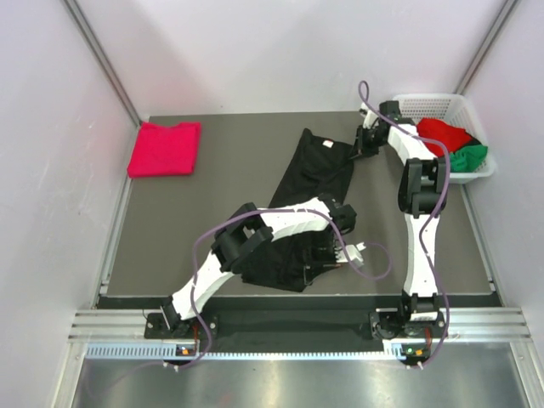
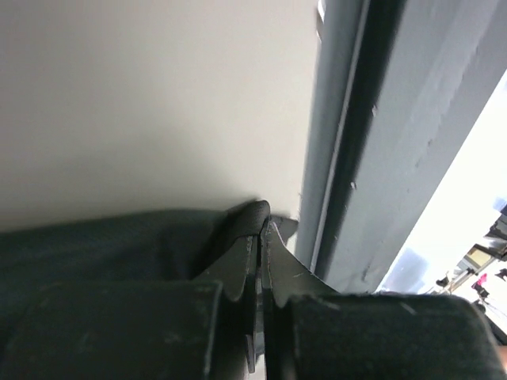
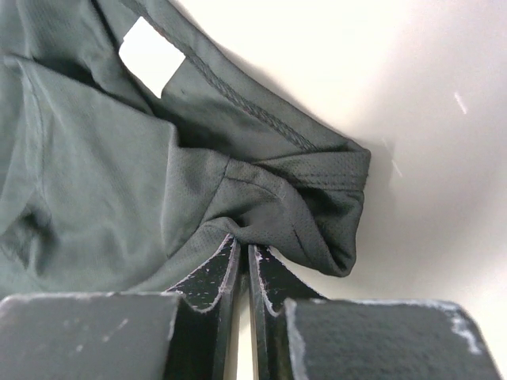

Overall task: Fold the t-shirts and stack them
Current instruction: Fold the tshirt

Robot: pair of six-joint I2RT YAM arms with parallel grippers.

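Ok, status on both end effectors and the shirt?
Left end effector shut on black t-shirt. Right end effector shut on its tag end. Pink t-shirt folded, far left corner. Nothing blocking.

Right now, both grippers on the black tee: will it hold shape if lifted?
Probably not: the black tee bunches at the right gripper, so floppy. Its thin mesh-like knit suggests light. The left gripper pinches just an edge; expect sagging between.

Centre frame lies a plain black shirt (image 1: 310,170) with a small white tag (image 1: 325,144). Upper left, a plain crimson-pink shirt (image 1: 164,149). Upper right, a white mesh basket (image 1: 429,102) holds a bright red shirt (image 1: 444,134) and a green shirt (image 1: 470,157). The table (image 1: 221,187) is dark grey.
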